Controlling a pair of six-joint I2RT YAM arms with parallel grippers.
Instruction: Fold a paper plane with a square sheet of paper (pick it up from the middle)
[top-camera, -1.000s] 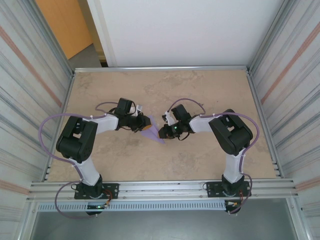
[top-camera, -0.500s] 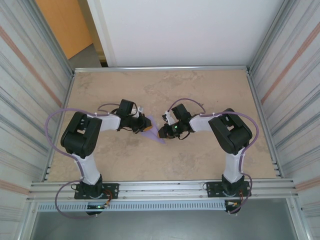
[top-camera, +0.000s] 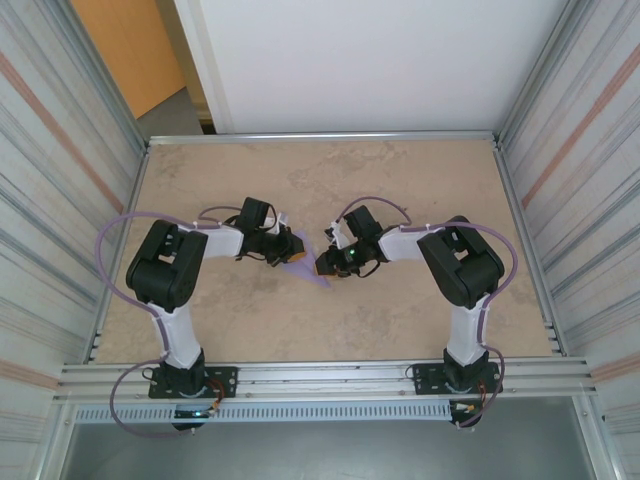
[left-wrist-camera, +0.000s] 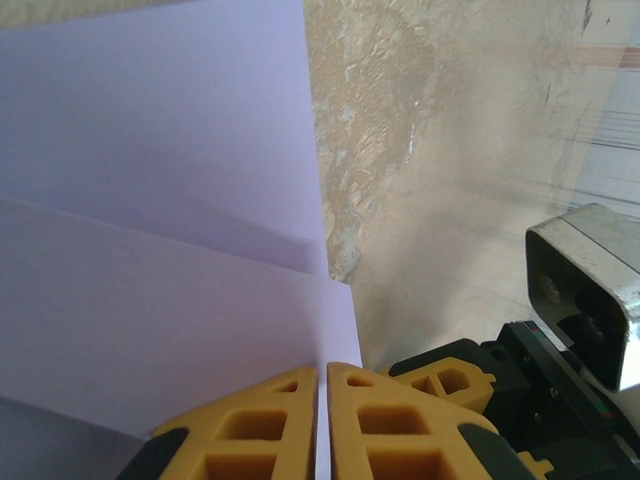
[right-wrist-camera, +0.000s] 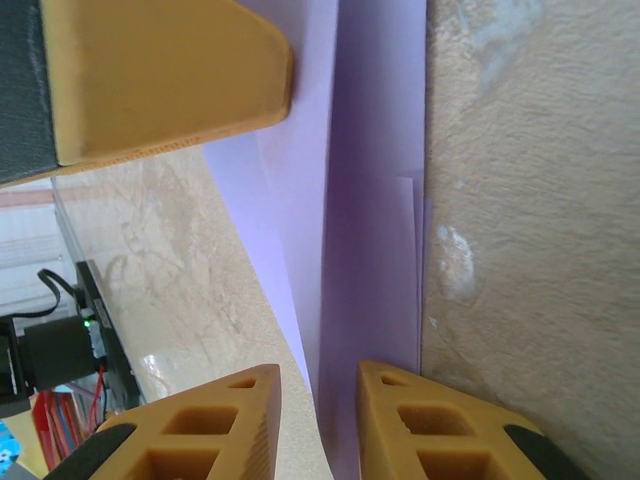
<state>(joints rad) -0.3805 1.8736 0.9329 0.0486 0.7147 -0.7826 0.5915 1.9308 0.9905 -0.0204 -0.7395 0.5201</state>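
Scene: two arms meet over the middle of the table (top-camera: 420, 190), with the work between their wrists.
Paper plane (top-camera: 303, 266): a lilac, narrow folded wedge lying at about the table's centre. In the overhead view its nose points toward 5 o'clock and its broad end toward 11 o'clock.
Left gripper (left-wrist-camera: 322, 385): it sits at the plane's 10 o'clock. Its yellow fingers (left-wrist-camera: 265, 415) are pressed together, with the edge of a folded layer nipped in the seam between them.
Purpose of left grip: judged to anchor the paper so that the layers cannot slide while the other arm works on them.
Right gripper (right-wrist-camera: 318, 400): it sits at the plane's 3 o'clock. Its fingers (right-wrist-camera: 415, 425) stand slightly apart and straddle a long crease. The gap is wider than the paper, so nothing is clamped.
Fold state: the wrist views show overlapping flaps with long straight creases, and one flap edge steps over another. The wings do not look fully flattened.
Stage: judged late in the folding, since the dart outline is already formed.
Next need: probably a fresh bite or a press along the crease by the right arm.
Risk: thin paper may buckle or skew if it is pulled against the left pinch.
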